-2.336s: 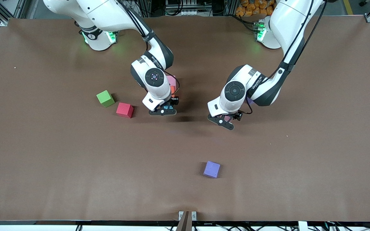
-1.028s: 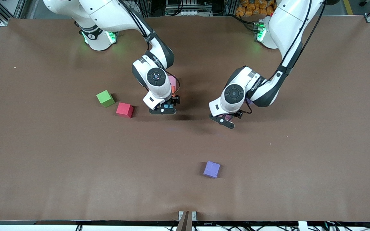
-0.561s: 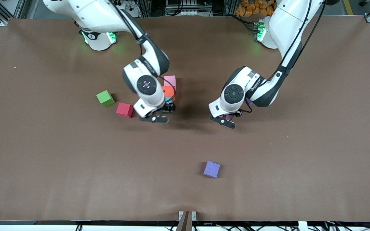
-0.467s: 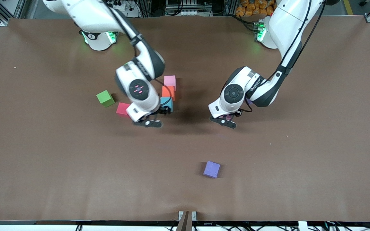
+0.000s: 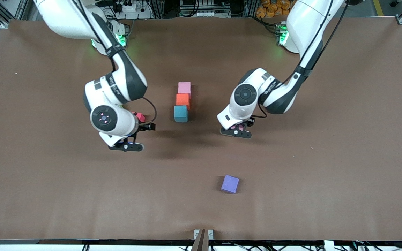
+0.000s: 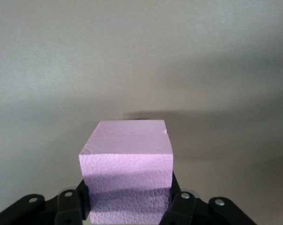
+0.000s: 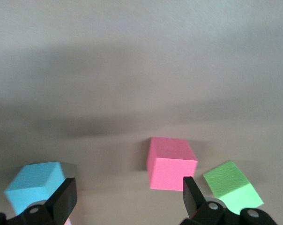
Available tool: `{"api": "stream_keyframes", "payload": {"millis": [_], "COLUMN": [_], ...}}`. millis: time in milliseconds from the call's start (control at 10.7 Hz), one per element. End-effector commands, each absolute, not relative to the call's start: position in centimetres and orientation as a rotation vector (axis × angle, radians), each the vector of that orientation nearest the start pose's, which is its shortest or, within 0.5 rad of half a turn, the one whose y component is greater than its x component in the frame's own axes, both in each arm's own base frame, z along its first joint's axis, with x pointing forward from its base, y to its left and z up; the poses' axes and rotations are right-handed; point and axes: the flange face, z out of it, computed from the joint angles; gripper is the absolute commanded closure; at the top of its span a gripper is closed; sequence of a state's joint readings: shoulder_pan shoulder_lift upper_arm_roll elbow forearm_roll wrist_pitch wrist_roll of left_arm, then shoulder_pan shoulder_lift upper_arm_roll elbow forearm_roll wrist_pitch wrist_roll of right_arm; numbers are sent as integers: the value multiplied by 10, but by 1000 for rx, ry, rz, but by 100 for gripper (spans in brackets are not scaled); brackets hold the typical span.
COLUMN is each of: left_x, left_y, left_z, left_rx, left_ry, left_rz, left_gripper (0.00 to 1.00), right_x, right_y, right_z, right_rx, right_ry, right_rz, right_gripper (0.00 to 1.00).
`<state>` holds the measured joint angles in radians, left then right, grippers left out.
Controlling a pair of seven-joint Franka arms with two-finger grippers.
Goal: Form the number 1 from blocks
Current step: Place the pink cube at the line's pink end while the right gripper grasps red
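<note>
Three blocks stand in a column mid-table: pink, orange, then light blue nearest the front camera. The red block peeks out from under the right arm and shows whole in the right wrist view. My right gripper is open and empty, high over the table by the red block. My left gripper is shut on the second pink block, low over the table toward the left arm's end from the column.
A purple cube lies alone, nearer the front camera than the column. A green cube sits beside the red block; the right arm hides it in the front view. The light blue block also shows in the right wrist view.
The right arm has swung away from the column toward its own end, uncovering the light blue block. The left gripper has shut on the pink block and shifted slightly toward the column.
</note>
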<state>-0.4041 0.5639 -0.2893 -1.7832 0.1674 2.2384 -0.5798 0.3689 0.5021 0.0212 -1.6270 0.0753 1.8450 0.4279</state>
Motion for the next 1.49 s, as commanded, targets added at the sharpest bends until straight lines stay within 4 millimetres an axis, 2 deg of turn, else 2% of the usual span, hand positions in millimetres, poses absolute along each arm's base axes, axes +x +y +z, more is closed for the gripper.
{"api": "stream_keyframes", "payload": {"millis": [0, 187, 467, 654, 841, 934, 1121, 1402], "left_x": [485, 433, 358, 316, 270, 253, 243, 220], "left_y": [-431, -468, -523, -551, -578, -593, -613, -633], "left_z": [247, 251, 281, 298, 297, 294, 288, 259], "left_rx": [-3095, -3037, -3047, -3075, -3070, -3072, -3084, -3055], "left_ry": [186, 177, 166, 136, 101, 62, 10, -2], "left_rz": [138, 222, 287, 347, 382, 401, 436, 498], "left_gripper": [100, 100, 100, 100, 100, 100, 100, 100], "right_x": [579, 573, 562, 557, 558, 558, 554, 549], "right_y": [240, 227, 207, 196, 190, 189, 188, 188], "right_z": [287, 274, 255, 246, 241, 239, 230, 220], "right_rx": [-3156, -3154, -3152, -3148, -3144, -3144, -3137, -3134], "right_ry": [92, 122, 163, 187, 204, 207, 214, 216], "right_rz": [522, 544, 545, 533, 538, 543, 541, 542], "right_gripper": [0, 0, 0, 0, 0, 0, 0, 0]}}
